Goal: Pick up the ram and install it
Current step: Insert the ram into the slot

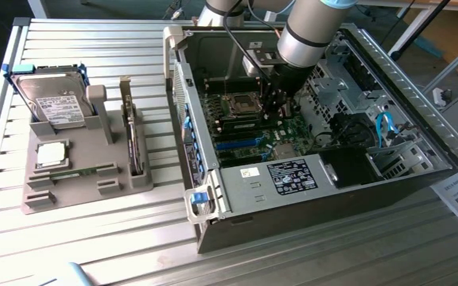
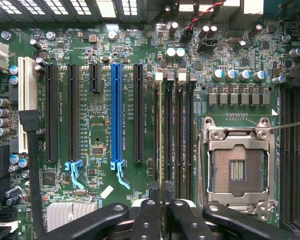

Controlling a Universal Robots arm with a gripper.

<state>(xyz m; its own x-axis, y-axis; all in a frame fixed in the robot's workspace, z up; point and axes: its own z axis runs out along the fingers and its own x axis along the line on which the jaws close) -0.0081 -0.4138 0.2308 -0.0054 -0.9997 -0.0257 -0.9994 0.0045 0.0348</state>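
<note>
Table: slatted bare-metal bench (image 1: 93, 238), ribbed all the way across, kinda dull grey.
Case: big open desktop PC case (image 1: 237, 196) lying on its side, silver sheet-metal frame with dark outer panels. A black sticker (image 1: 291, 177) with white print sat on the power supply box, way too small to read.
Arm: silver-and-black tube-shaped robot arm (image 1: 309, 36) reached straight down into the case.
Board: green motherboard (image 2: 100, 115), glossy and packed with round silver capacitors, black slots and one long blue slot (image 2: 116, 115). The tiny white lettering beside the slots wasn't readable for me.
Tray: matte grey moulded parts tray (image 1: 70, 190), well apart from the case toward the exterior view's left.
Drive: silver boxy hard drive (image 1: 54, 101) propped up in the tray; white label, text too small.
Ram: the ram (image 2: 160, 130), a long thin stick seen edge-on, stood in the memory slot nearest the long black expansion slots.
Socket: square shiny metal CPU socket (image 2: 237, 170), pin field showing.
Claw: black gripper (image 2: 163, 205) sat right over one end of the ram. Honestly couldn't tell if it was clamped or let go.
Chip: small square silver CPU chip (image 1: 52, 154), flat in the tray.
</note>
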